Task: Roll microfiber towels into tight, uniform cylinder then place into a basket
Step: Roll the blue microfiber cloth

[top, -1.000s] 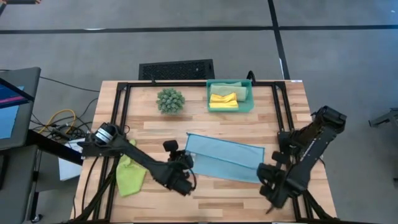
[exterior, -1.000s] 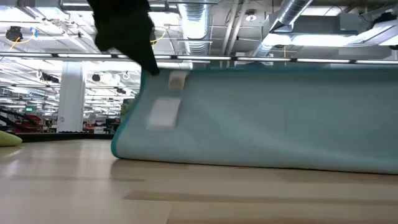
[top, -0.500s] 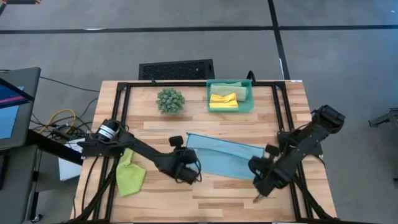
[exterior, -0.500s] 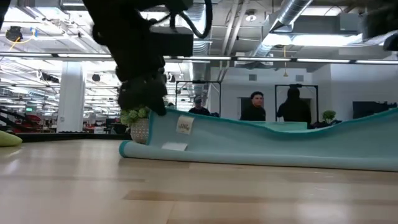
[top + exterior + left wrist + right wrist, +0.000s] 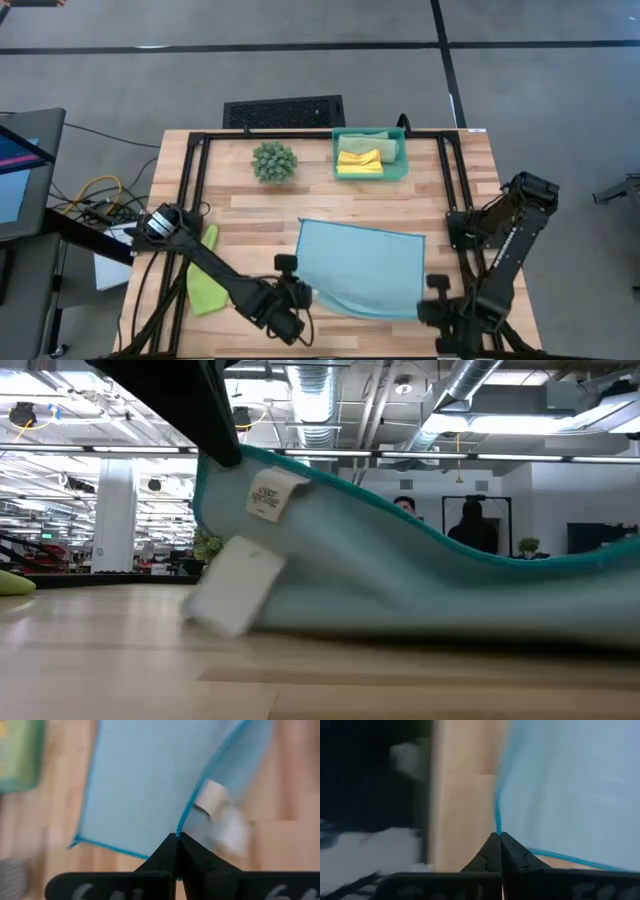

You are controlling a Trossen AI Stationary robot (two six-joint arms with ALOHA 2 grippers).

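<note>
1. High view: the light blue towel (image 5: 360,265) is lying spread at lower centre of the table (image 5: 240,205); the left gripper (image 5: 296,297) and right gripper (image 5: 432,292) are pinching its two lower corners. The basket (image 5: 402,160) is sitting at upper centre, holding a yellow towel (image 5: 359,160); a lime green towel (image 5: 206,283) is lying at lower left.
2. Low view: the blue towel's edge is hanging lifted at upper left.
3. Wrist views: each gripper is clamping the hem, fingers tight together.

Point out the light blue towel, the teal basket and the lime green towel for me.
light blue towel (image 5: 360,262): high view, middle of its spread cloth.
teal basket (image 5: 404,160): high view, its right wall.
lime green towel (image 5: 205,285): high view, bunched cloth beside the left arm.
</note>
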